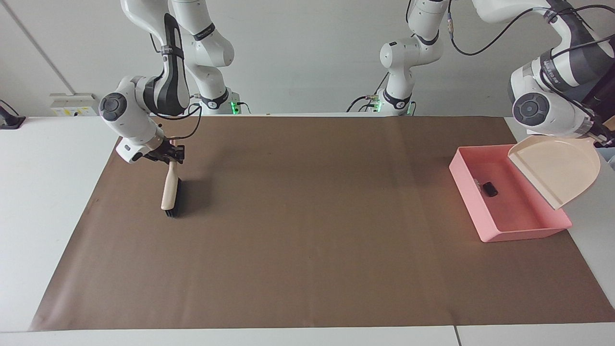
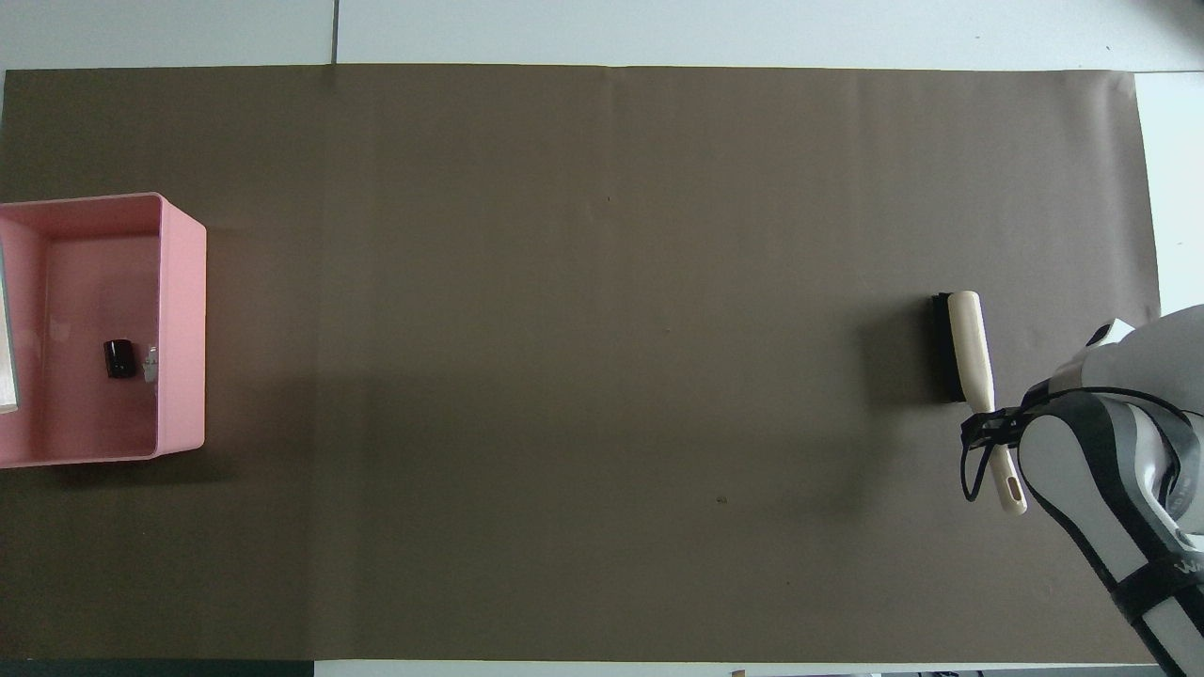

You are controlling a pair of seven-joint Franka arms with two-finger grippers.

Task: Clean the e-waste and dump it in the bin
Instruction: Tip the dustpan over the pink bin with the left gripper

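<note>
E-waste (image 1: 489,188) now inside pink bin (image 1: 510,234): tiny, light, rigid. Beige dustpan (image 1: 557,169) tipped over bin, left pincer (image 1: 600,139) clamped on its handle. Right pincer (image 1: 170,154) releasing brush (image 1: 170,193) handle, bristles on table.

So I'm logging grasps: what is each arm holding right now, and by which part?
The right end effector is releasing the brush's handle. The left end effector holds the dustpan by its handle, over the bin.

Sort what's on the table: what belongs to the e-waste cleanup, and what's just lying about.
Job:
e-waste, in the bin
dustpan, tipped over the bin in the left hand
brush, being released by the right hand

Lying about:
brown mat
</note>
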